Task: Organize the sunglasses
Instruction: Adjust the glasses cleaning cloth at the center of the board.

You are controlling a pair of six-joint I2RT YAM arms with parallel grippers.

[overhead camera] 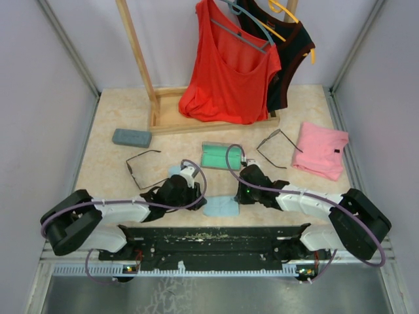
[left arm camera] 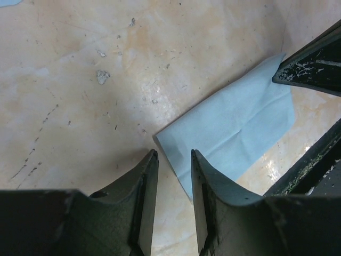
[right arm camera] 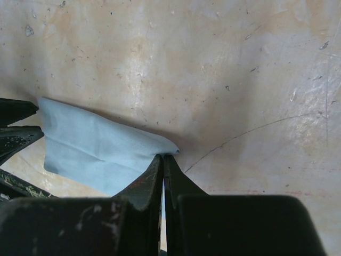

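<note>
Two pairs of sunglasses lie on the table in the top view: one pair point(overhead camera: 144, 167) at the left, the other pair point(overhead camera: 273, 149) right of centre; neither shows in a wrist view. A light blue wiping cloth point(overhead camera: 220, 207) lies at the near edge between the arms. My right gripper point(right arm camera: 163, 156) is shut on the cloth's corner point(right arm camera: 90, 146); it sits at the cloth's right end in the top view point(overhead camera: 239, 196). My left gripper point(left arm camera: 174, 152) is open and empty, its tips just at the cloth's near corner point(left arm camera: 234, 128), left of the cloth in the top view point(overhead camera: 196, 196).
A grey glasses case point(overhead camera: 131, 137) lies at the left. A green open case point(overhead camera: 219, 157) lies mid-table. A second light blue cloth point(overhead camera: 175, 171) peeks out by the left wrist. A pink cloth point(overhead camera: 321, 150) lies at the right. A wooden rack point(overhead camera: 163, 118) holds red and black tops behind.
</note>
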